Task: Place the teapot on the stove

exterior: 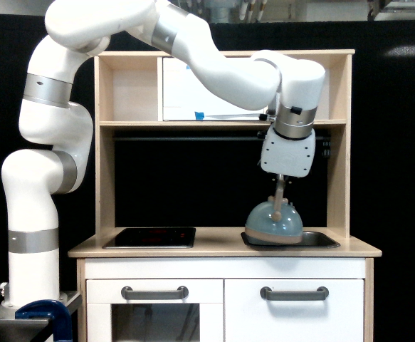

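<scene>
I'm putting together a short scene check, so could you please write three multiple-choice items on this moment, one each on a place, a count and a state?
1. Where is the teapot?
A. Over the sink's left end in the exterior view
B. On the stove
C. On the upper shelf

2. How many dark drawer handles show on the white cabinet front?
A. One
B. Two
C. Four

3. What is the state of the gripper?
A. Open and away from the teapot
B. Shut on the faucet
C. Shut on the teapot's wooden handle

Answers:
1. A, since the teapot hangs at the sink's left end, well clear of the black stove.
2. B, since one handle sits under the stove and another under the sink.
3. C, since the fingers close on the tan arch above the dome.
</scene>
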Available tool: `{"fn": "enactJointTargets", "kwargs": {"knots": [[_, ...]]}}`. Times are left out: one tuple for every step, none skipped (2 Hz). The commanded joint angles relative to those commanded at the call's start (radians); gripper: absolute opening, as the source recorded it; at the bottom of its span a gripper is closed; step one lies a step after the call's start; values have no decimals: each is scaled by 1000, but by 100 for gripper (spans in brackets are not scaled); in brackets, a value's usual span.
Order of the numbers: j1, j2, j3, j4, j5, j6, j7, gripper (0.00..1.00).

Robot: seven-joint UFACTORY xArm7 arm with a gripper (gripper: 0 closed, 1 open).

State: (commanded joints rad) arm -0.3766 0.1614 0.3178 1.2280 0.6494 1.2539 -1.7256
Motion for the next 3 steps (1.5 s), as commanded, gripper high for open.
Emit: {"fn": "enactJointTargets", "kwargs": {"knots": [[29, -401, -43, -395, 111, 37, -64, 0], [118, -784, -127, -685, 135, 131, -28, 0], [236, -1021, -170, -873, 143, 134, 53, 0]]}}
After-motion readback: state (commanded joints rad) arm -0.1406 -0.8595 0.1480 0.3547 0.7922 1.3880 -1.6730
